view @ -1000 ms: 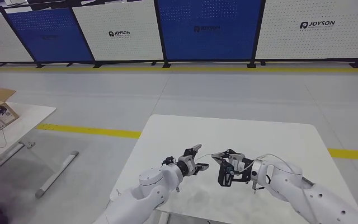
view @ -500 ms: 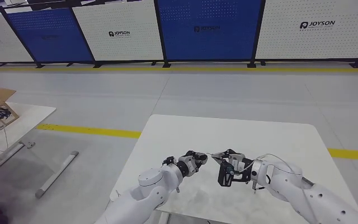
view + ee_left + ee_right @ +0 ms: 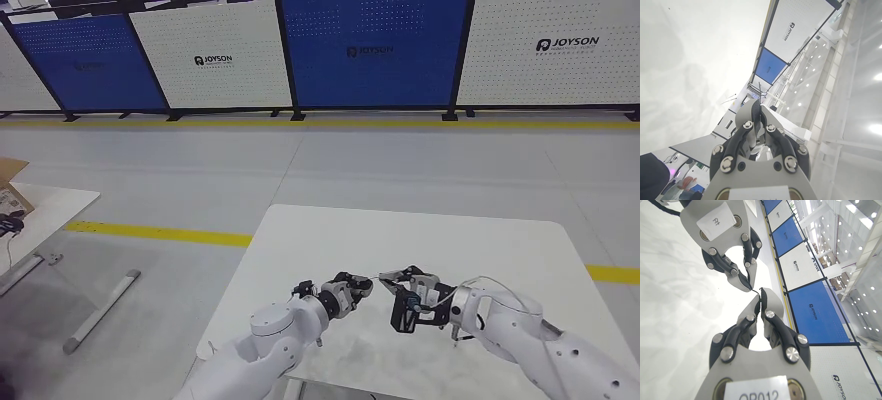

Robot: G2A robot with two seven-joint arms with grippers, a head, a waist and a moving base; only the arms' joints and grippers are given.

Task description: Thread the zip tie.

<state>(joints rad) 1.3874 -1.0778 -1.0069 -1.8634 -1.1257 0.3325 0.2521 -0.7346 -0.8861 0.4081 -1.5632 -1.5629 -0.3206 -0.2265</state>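
A thin black zip tie (image 3: 378, 277) is stretched between my two grippers, well above the white table (image 3: 480, 250). My left gripper (image 3: 357, 286) is shut on one end, and a short tip of the tie (image 3: 759, 88) sticks out past its fingertips in the left wrist view, where that gripper (image 3: 759, 103) is closed tight. My right gripper (image 3: 404, 280) is shut on the other end. In the right wrist view the right gripper (image 3: 760, 296) and the left gripper (image 3: 750, 288) meet tip to tip, with a short curved piece of the zip tie (image 3: 756, 291) bridging the small gap.
The table's near edge lies just under both arms; bare tabletop stretches toward the far edge. Two thin dark strips (image 3: 730, 98) lie on the table beyond the left gripper. A second table (image 3: 40, 215) stands off to the left across open floor.
My left gripper stood open beside the tie's end a second ago; it has since shut on the tie and edged slightly toward the right gripper. The right arm has held still.
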